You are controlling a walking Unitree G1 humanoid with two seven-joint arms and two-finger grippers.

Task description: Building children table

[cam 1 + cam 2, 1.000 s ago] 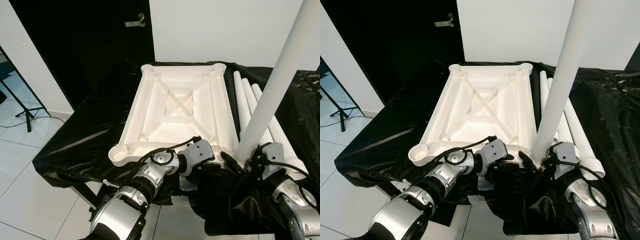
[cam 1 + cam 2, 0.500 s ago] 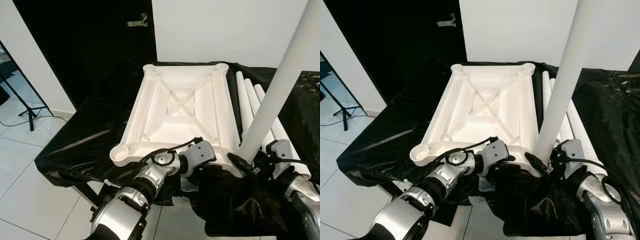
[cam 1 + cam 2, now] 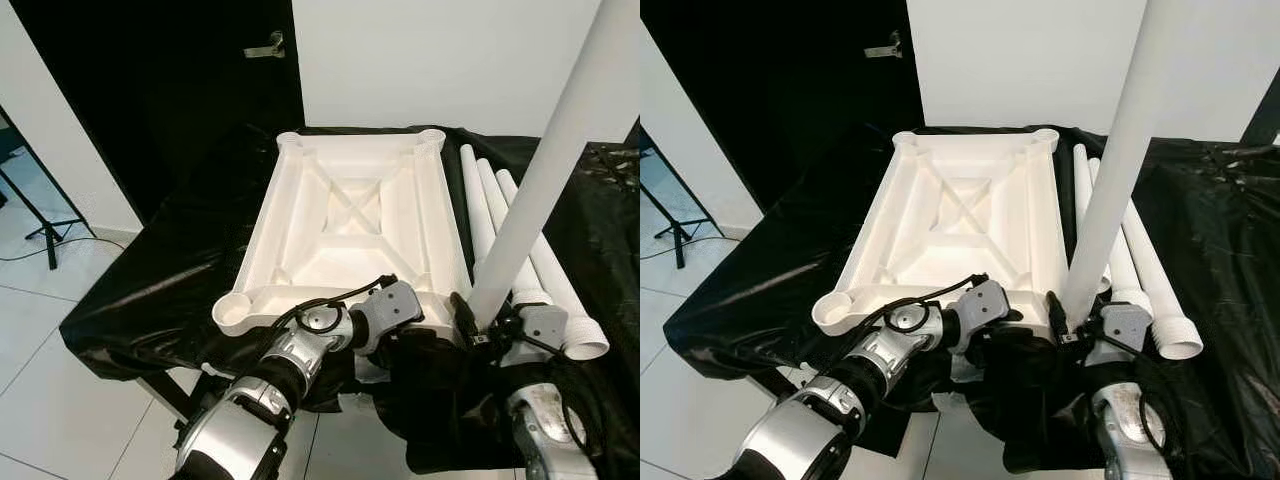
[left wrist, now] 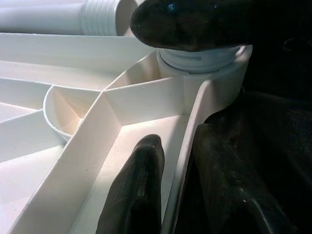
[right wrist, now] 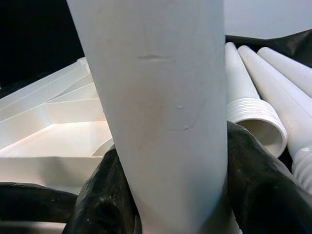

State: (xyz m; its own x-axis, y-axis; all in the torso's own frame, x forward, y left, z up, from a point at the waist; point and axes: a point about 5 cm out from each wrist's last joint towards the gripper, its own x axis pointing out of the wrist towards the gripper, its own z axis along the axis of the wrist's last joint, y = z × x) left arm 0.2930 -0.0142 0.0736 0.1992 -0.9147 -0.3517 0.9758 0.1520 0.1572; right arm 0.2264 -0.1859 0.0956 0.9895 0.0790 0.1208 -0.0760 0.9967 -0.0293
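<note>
One leg [image 3: 545, 170] stands in tabletop [image 3: 350, 220] socket, right gripper [image 5: 168, 195] pinching it; left gripper [image 4: 195, 195] straddles rim.

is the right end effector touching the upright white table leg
Touching. In the right wrist view the right end effector has its two black fingers pressed against both sides of the upright table leg, with no gap.

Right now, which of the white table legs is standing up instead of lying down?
The leg clamped in the right gripper, upright at the tabletop's near right corner socket; the other legs lie flat on the black sheet.
</note>
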